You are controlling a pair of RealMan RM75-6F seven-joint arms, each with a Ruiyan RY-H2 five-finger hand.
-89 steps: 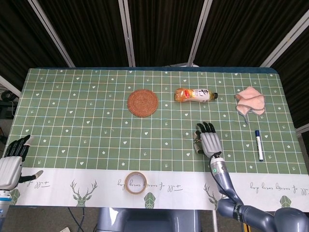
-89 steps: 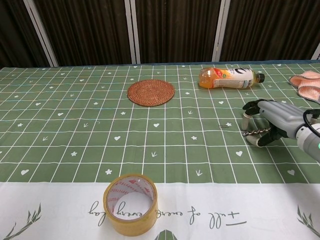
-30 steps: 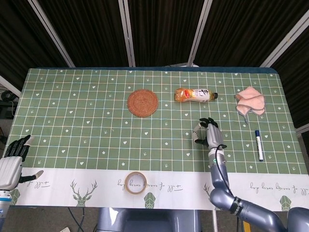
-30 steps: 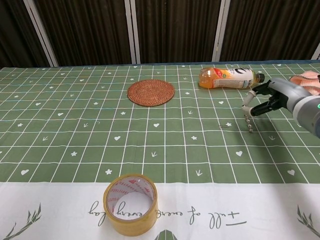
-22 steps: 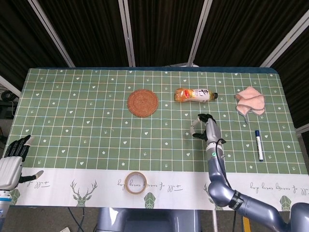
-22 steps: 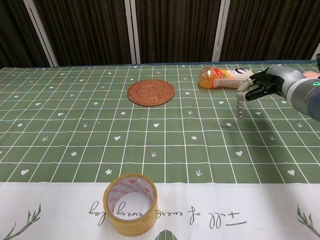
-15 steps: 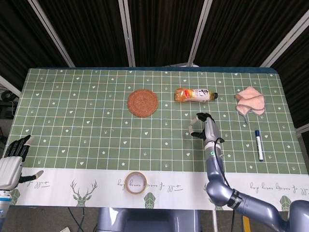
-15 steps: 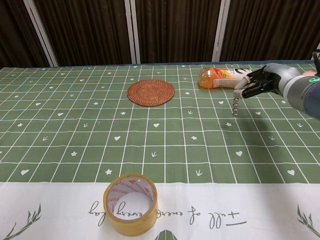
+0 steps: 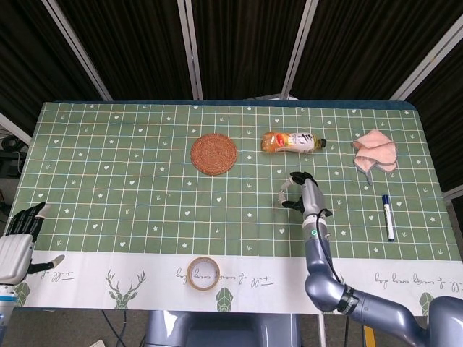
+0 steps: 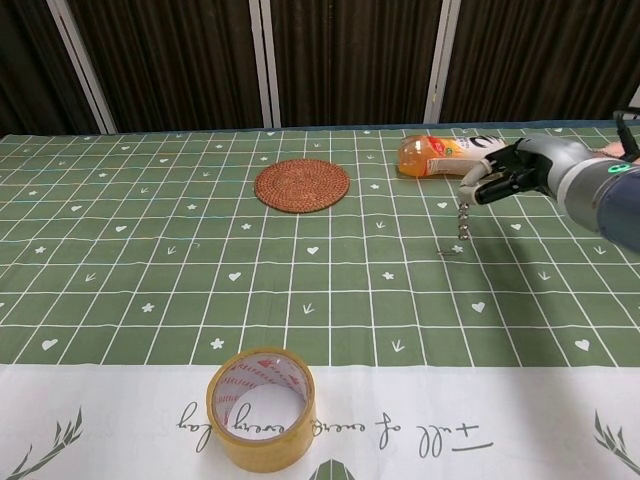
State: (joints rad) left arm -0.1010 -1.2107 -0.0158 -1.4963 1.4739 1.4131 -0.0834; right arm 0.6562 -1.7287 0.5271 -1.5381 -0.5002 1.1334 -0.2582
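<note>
**Right hand holds a beaded chain clear of the cloth, below the bottle**

The chain hangs from your right hand: it is caught in the pale fingertips and a short string of shiny beads hangs down toward the tablecloth. In the chest view the chain's tip sits just above the cloth; whether it touches cannot be told. In the head view only the hand's pale fingertips show at its left edge; the chain is too fine to make out there. How the fingers grip the chain is hidden, since the back of the hand faces both cameras. A small dark mark on the cloth just below the tip is too small to identify.

The held chain is below the orange drink bottle, which lies on its side, cap to the right. The hand is near the bottle but apart from it. The woven coaster lies well to the left.

Your left hand rests at the near left corner, fingers apart, holding nothing; its lower part is cut off by the frame, and the chest view does not show it.

Farther out: pink cloth and marker pen on the right, tape roll at the near edge.
</note>
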